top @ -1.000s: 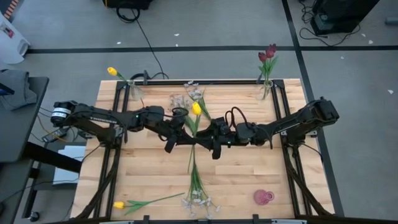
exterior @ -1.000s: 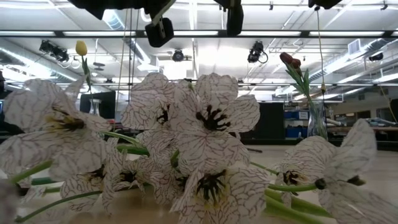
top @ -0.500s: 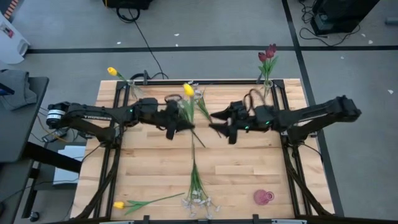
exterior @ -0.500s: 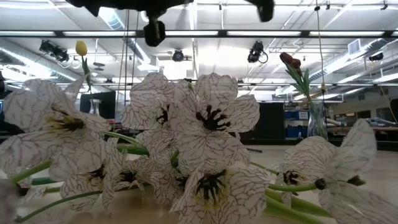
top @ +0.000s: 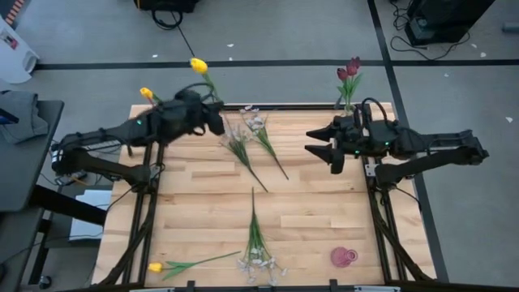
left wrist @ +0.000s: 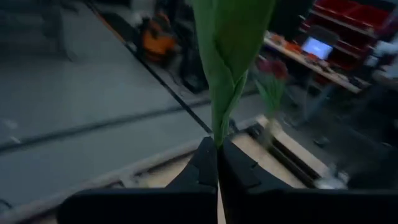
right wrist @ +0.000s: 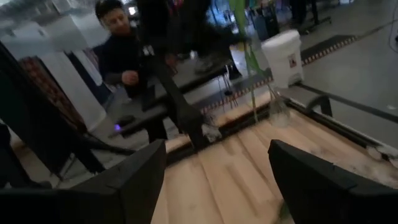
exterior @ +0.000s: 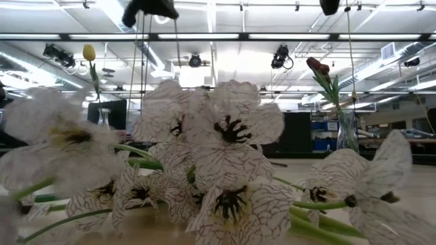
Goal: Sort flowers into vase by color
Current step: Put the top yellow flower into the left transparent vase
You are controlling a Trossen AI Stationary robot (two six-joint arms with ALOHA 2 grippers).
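My left gripper (top: pixel 214 122) is shut on a yellow tulip (top: pixel 199 65) above the table's far left; in the left wrist view its green leaves (left wrist: pixel 231 37) rise from my left gripper (left wrist: pixel 217 163). Beside it a clear vase (top: pixel 173 118) holds another yellow tulip (top: pixel 146 93). Dark red tulips (top: pixel 350 69) stand in a vase (top: pixel 347 115) at the far right. My right gripper (top: pixel 318 148) is open and empty, near that vase. Whitish sprays (top: pixel 247 134) lie on the far middle of the table. My left gripper pinches the yellow tulip's green stem (left wrist: pixel 217 135) between its two shut fingers, just below where the leaves spread. The tulip is lifted clear of the table and stands up above the fingers, its head (top: pixel 199 65) leaning out past the table's far edge.
A whitish spray (top: pixel 258 258) and a yellow tulip (top: pixel 156 266) lie by the near edge, with a pink vase (top: pixel 343 257) at the near right. The spray's blossoms (exterior: pixel 225 163) fill the low view. A person (right wrist: pixel 118 43) stands beyond the table.
My left gripper has risen and gone from the table's middle toward its far left corner, still pointing about level. It carries the yellow tulip, now lifted clear. My right gripper has left the tulip's stem and drawn back, up and toward the right edge.
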